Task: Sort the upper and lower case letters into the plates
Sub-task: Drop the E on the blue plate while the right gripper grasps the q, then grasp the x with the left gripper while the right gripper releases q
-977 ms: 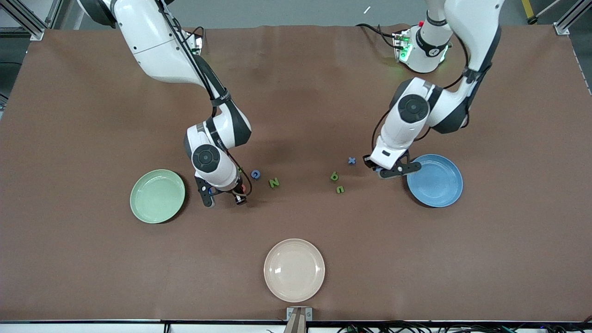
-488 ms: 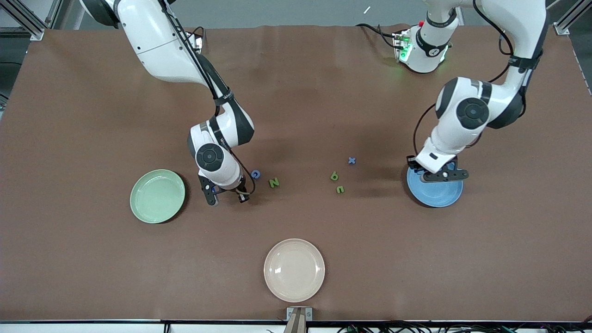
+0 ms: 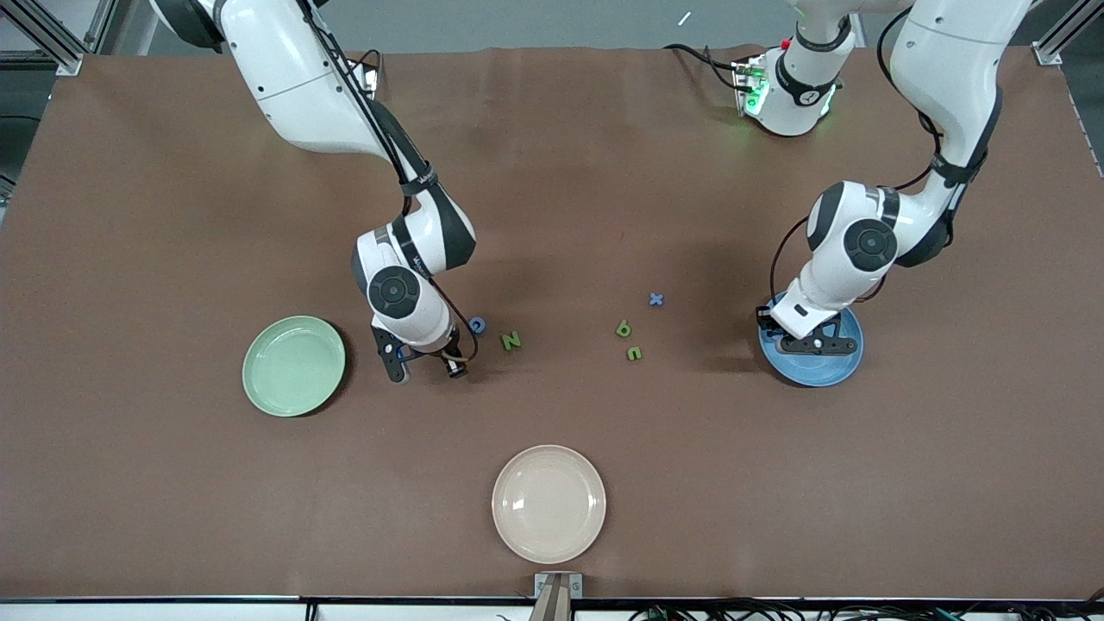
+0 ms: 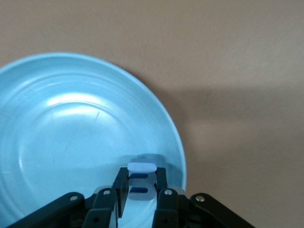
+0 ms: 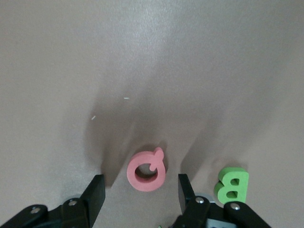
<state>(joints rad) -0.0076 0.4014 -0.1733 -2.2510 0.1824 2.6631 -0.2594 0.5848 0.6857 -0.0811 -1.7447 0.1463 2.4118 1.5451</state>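
My left pincer (image 4: 141,197) pinches a small blue foam letter (image 4: 141,183), held upright between its fingers over the sky-blue plate (image 3: 824,366), which sits toward my left arm's end of the worktop (image 3: 552,172). My right pincer (image 5: 140,194) is spread wide, down at the worktop, with a pink Q (image 5: 147,171) lying flat between its two fingers, neither finger clearly touching it. A green B (image 5: 232,184) lies just beside the Q, outside the fingers. In the front view, a blue G (image 3: 476,325) and a green N (image 3: 511,341) lie near that pincer, toward the middle of the worktop. Farther toward the blue plate are a blue x (image 3: 656,299), a green 9-shaped letter (image 3: 624,329) and a green u (image 3: 634,352), set close together. The pale green plate (image 3: 293,366) sits near my right pincer, toward my right arm's end. A cream plate (image 3: 548,504) lies nearest the front camera, well apart from the letters.
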